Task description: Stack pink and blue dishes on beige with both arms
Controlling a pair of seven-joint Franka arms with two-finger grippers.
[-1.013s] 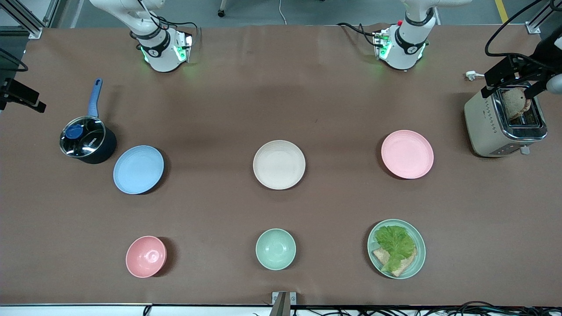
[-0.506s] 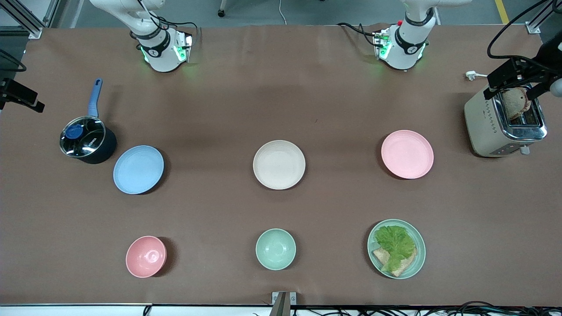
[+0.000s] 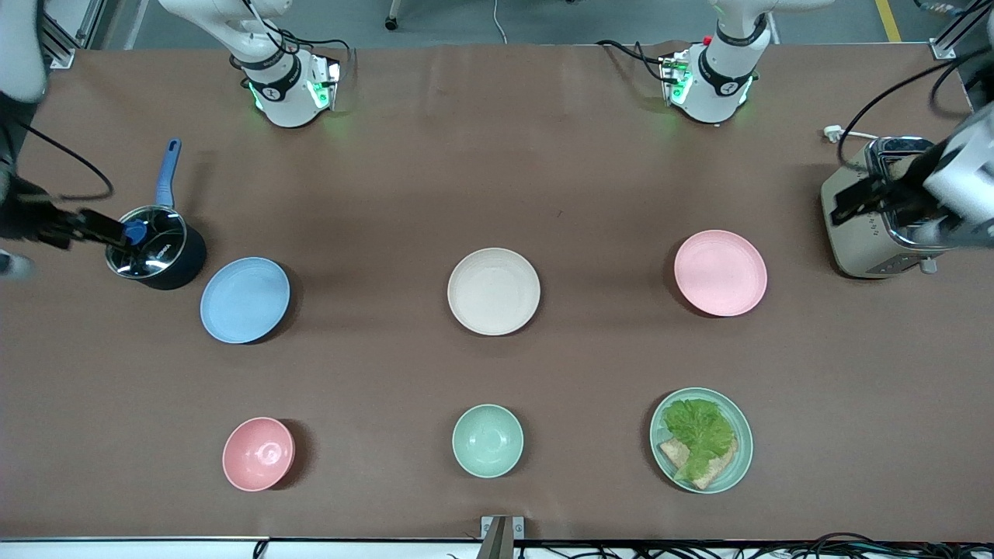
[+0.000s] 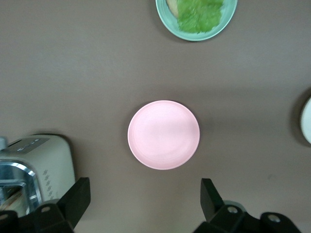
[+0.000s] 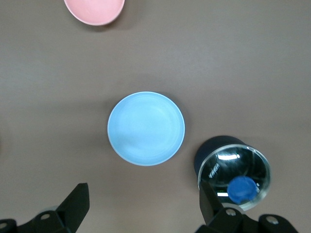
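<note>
With nothing stacked yet, the left hand (image 4: 145, 201) hung open over the toaster (image 3: 885, 233) near the pink plate (image 3: 720, 272) and the right hand (image 5: 143, 204) open over the pot (image 3: 154, 247) near the blue plate (image 3: 245, 300), each apparently set to carry its own dish to the beige plate (image 3: 493, 291) mid-desk.

A small line of white print sat on the glass lid (image 3: 147, 241) of the dark saucepan (image 3: 158, 252), but its letters were too small to make out. Nothing else carried any readable text.

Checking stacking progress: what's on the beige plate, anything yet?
Empty. The beige plate is bare; the pink plate and blue plate lie apart.
</note>
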